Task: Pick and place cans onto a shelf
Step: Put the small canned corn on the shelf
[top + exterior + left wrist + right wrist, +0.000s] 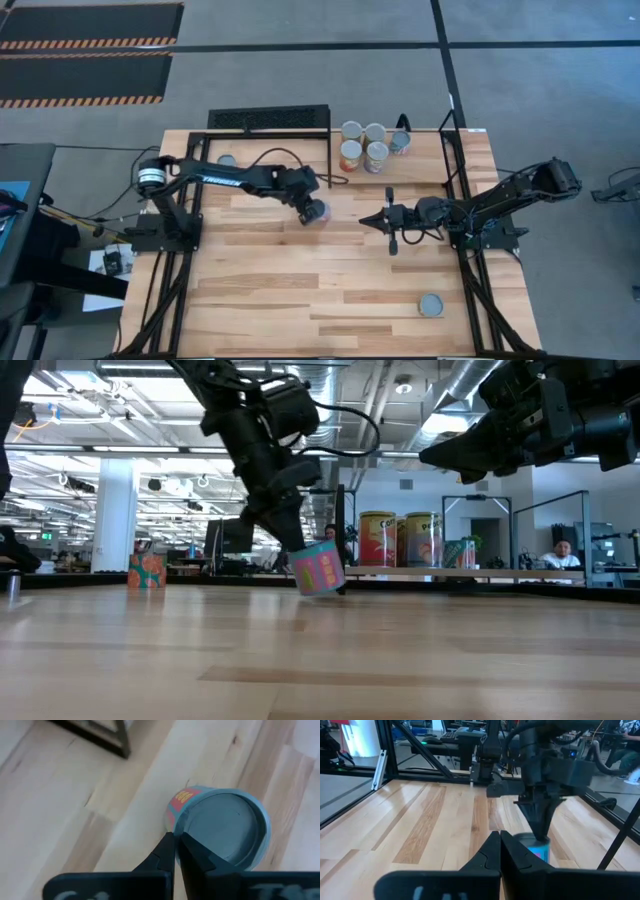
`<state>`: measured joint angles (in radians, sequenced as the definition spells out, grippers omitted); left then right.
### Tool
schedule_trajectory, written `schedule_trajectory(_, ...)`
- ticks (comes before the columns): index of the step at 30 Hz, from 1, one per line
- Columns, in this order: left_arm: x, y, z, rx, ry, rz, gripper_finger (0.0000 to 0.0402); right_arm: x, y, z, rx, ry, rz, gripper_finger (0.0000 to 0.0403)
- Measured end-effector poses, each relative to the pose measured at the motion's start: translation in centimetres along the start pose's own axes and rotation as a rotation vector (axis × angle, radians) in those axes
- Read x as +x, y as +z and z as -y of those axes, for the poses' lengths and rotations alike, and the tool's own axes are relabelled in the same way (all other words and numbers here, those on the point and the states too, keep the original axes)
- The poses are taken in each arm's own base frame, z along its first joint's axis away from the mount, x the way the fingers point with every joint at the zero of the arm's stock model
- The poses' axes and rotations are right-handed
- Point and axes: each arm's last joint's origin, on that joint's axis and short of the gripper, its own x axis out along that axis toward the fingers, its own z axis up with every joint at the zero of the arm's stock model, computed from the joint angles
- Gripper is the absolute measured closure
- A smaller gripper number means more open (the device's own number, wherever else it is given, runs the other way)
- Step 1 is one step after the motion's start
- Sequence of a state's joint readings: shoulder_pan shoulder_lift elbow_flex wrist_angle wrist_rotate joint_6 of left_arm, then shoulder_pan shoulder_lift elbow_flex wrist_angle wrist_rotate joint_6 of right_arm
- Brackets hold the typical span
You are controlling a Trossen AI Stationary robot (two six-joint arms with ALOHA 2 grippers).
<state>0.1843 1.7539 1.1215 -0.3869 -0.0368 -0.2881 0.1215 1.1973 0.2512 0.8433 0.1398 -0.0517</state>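
My left gripper (309, 207) is shut on a teal can with a pink label (317, 212) near the table's middle. In the low view the can (318, 570) is tilted under the fingers. My right gripper (366, 220) is shut and empty, a little toward the right of that can and pointing at it. Several cans (363, 144) stand together at the far edge. One can (228, 160) stands at the far left. Another can (431, 305) stands at the near right. My left gripper pinches the can's top rim (181, 831) between its two fingers. One finger (165, 847) is outside the wall and the other (196, 852) lies over the grey lid. The fingers come slanting down from the left. The can hangs tilted, and I cannot tell whether its lower edge (330, 592) touches the table.
A black frame with a mesh panel (268, 118) stands at the far edge, left of the group of cans. Black rails (455, 170) run along both sides of the table. The wooden top (300, 290) shows bare toward the near edge.
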Motion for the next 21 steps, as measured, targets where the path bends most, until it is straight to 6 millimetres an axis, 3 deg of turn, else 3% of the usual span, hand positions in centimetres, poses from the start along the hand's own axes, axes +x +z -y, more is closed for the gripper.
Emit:
schedule_trajectory(10, 2.7, 2.6, 2.3, 0.044, -0.072, -0.012, 0.04, 0.0, 0.0, 0.0, 0.0, 0.0, 0.002, 0.0391)
schedule_trajectory(21, 3.0, 4.4, 3.1, 0.035, -0.092, 0.04, 0.0391, 0.0, 0.0, 0.0, 0.0, 0.0, 0.002, 0.0391)
